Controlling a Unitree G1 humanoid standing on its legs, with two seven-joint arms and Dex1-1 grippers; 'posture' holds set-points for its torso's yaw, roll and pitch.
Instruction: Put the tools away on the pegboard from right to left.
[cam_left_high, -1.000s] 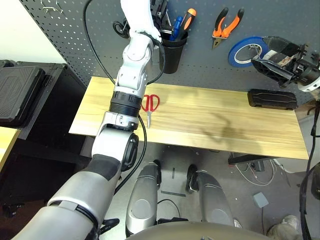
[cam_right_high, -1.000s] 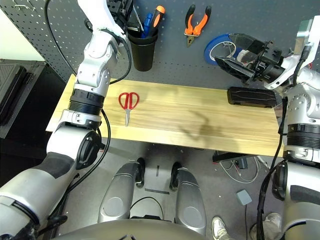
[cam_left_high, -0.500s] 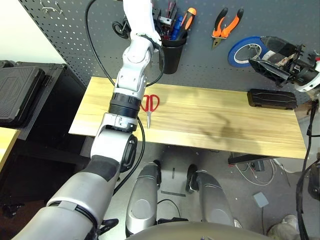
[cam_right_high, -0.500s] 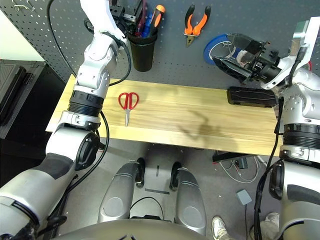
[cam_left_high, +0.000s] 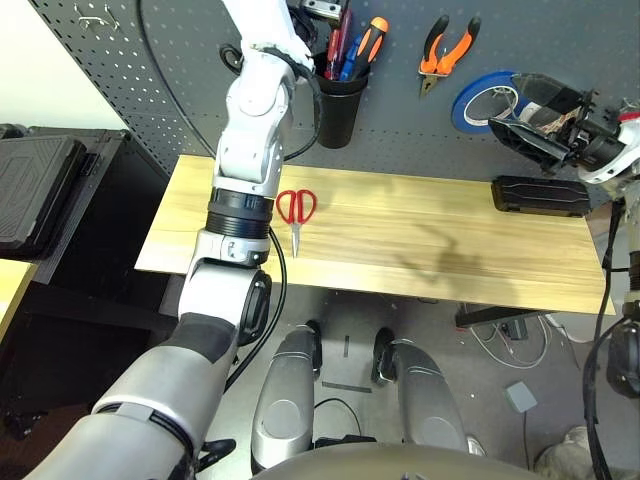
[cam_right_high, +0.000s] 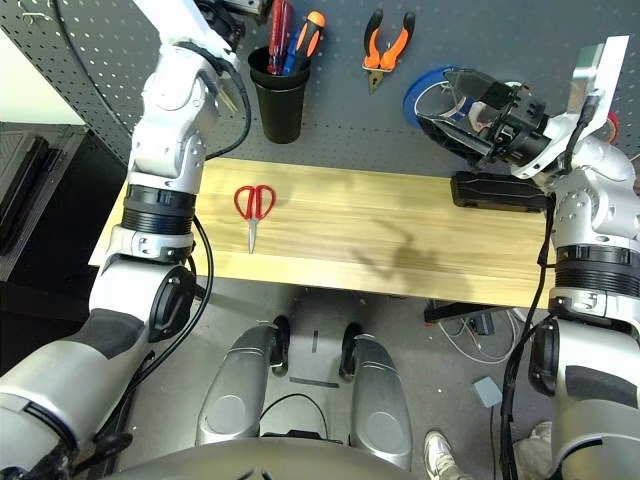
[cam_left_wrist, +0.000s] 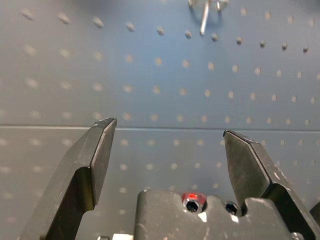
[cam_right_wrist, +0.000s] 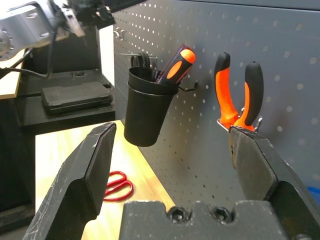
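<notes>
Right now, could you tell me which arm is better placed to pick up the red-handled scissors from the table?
Left, probably. The left gripper is open and empty up by the black cup, with the red-handled scissors just below beside its forearm. The right gripper hovers far across the table.

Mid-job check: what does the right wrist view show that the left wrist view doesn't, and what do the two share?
Right wrist view alone: the black cup holding an orange-and-black-handled screwdriver, the orange-and-black-handled pliers hanging on the board, the red-handled scissors lying on the wooden table, and the open right gripper.

Left wrist view alone: a bare metal hook and the open left gripper, nothing between its fingers.

Both: the dark grey pegboard.
</notes>
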